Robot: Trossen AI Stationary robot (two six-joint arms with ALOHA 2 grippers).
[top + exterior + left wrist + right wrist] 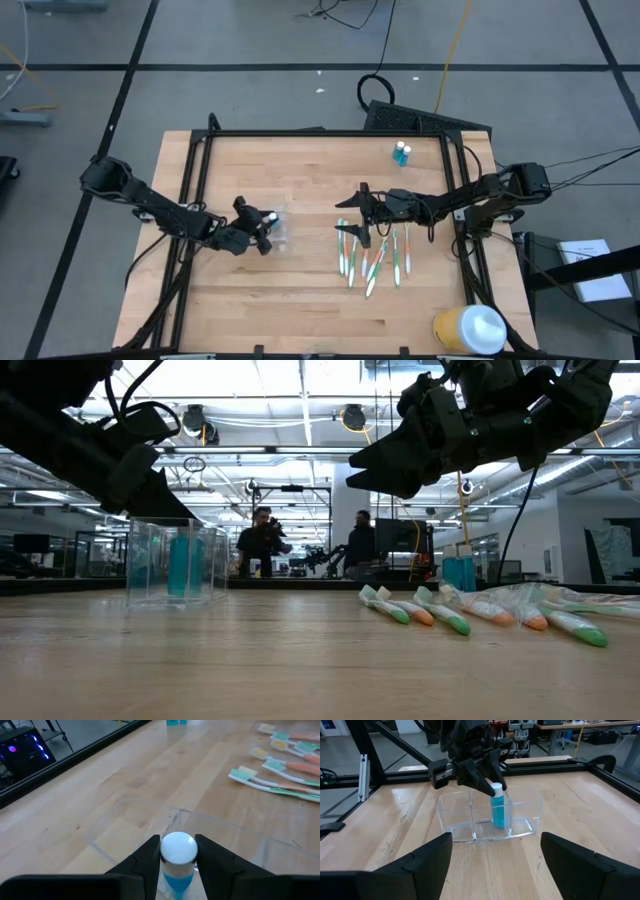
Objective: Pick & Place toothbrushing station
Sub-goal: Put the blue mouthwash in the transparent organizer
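A clear plastic organiser with compartments [485,820] stands on the table left of centre; it also shows in the high view [277,230]. My left gripper [177,857] is shut on a small blue white-capped tube [498,810] that stands upright inside the organiser. Several green, orange and white toothbrushes [375,255] lie flat on the table right of centre. My right gripper [358,207] hangs open and empty above the table, over the leftmost brush heads. Two more blue tubes [401,153] stand at the far side. My left gripper pinches the tube's white cap [177,846] between its two fingers, one on each side. The fingers come slanting down from the table's left. The tube hangs upright below them, inside the organiser's walls; whether its bottom rests on the organiser's floor I cannot tell.
A big yellow white-lidded container [470,328] stands at the near right corner. A black frame [300,133] runs along the table's far edge and sides. There is bare wood between the organiser and the toothbrushes. People stand in the room beyond the table [262,540].
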